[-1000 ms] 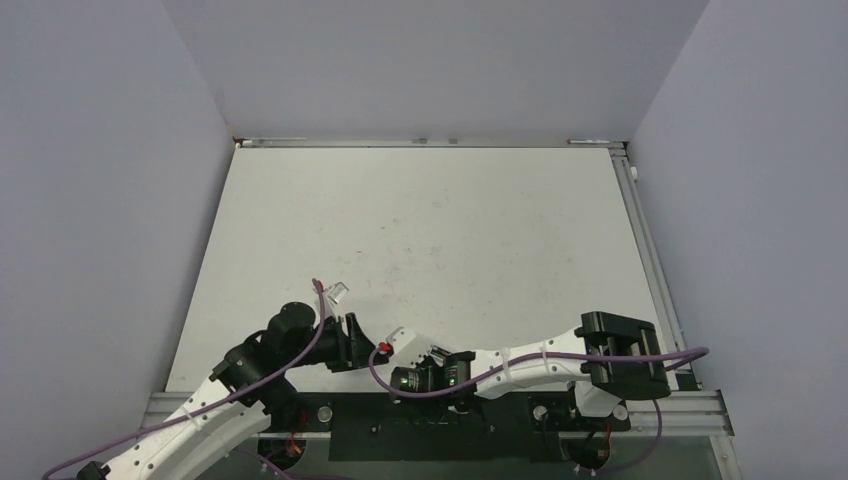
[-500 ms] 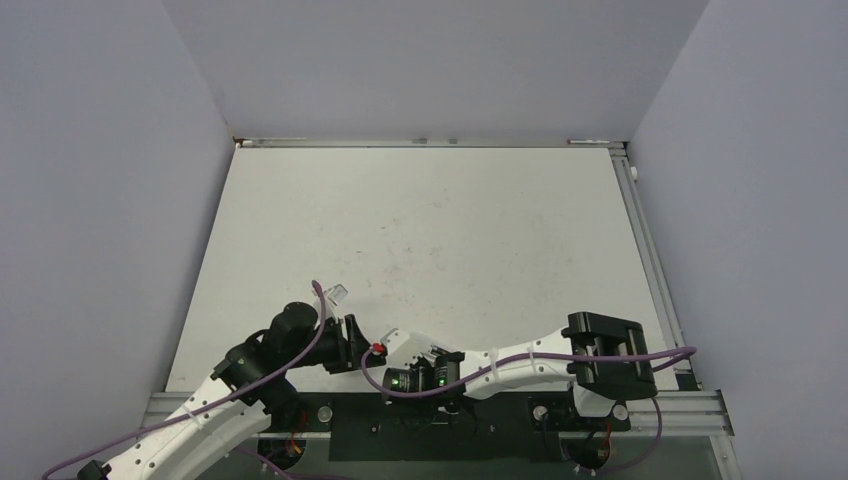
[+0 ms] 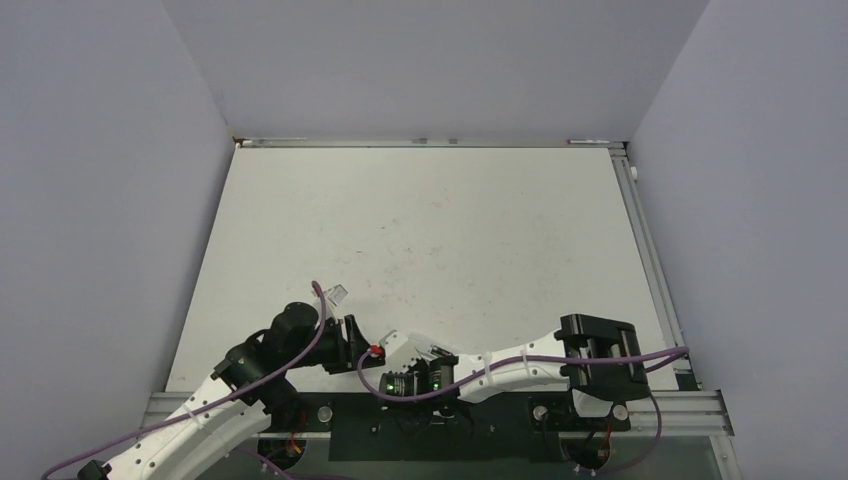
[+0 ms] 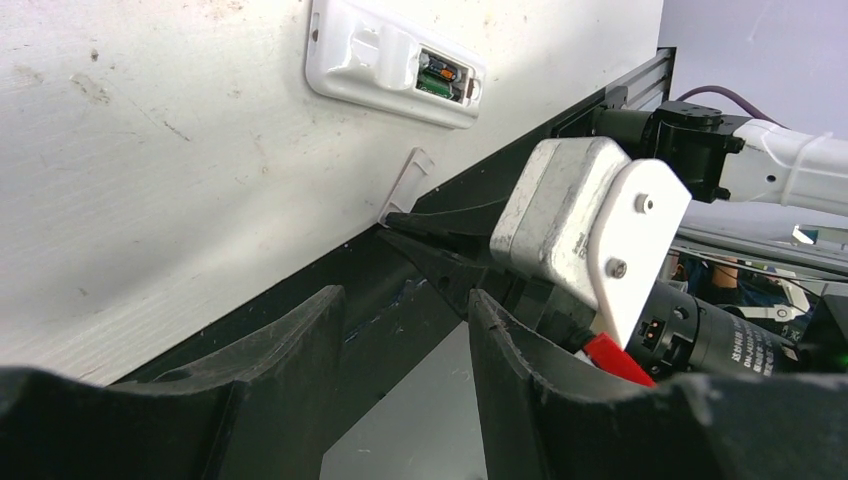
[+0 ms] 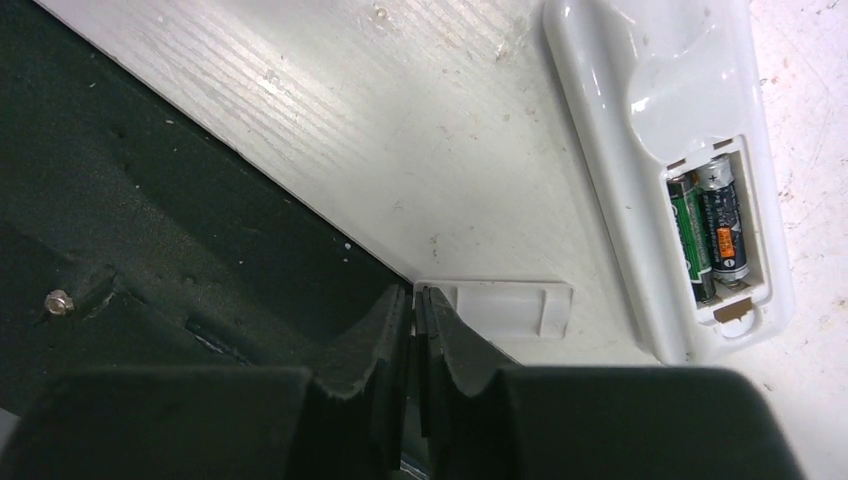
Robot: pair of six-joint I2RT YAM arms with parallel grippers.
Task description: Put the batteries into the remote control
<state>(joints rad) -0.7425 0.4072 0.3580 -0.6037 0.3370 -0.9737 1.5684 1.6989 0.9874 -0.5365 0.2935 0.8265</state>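
The white remote control (image 5: 640,70) lies back-up near the table's front edge. Its battery bay is open, with two dark batteries (image 5: 705,235) side by side inside. It also shows in the left wrist view (image 4: 370,55), batteries (image 4: 440,78) in place. A small white battery cover (image 5: 505,308) sits at the table edge. My right gripper (image 5: 413,300) is shut on the cover's near end, and the cover (image 4: 408,180) stands tilted up from those fingertips. My left gripper (image 4: 405,310) is open and empty over the front rail, close to the right gripper.
The black front rail (image 5: 150,200) runs just below the table edge (image 4: 200,290). Both arms crowd the near middle, the left arm (image 3: 290,335) beside the right arm (image 3: 520,368). The right gripper's silver housing (image 4: 590,230) is close in front of my left fingers.
My right arm has shifted a little to the left along the front edge. The left arm has stayed still.
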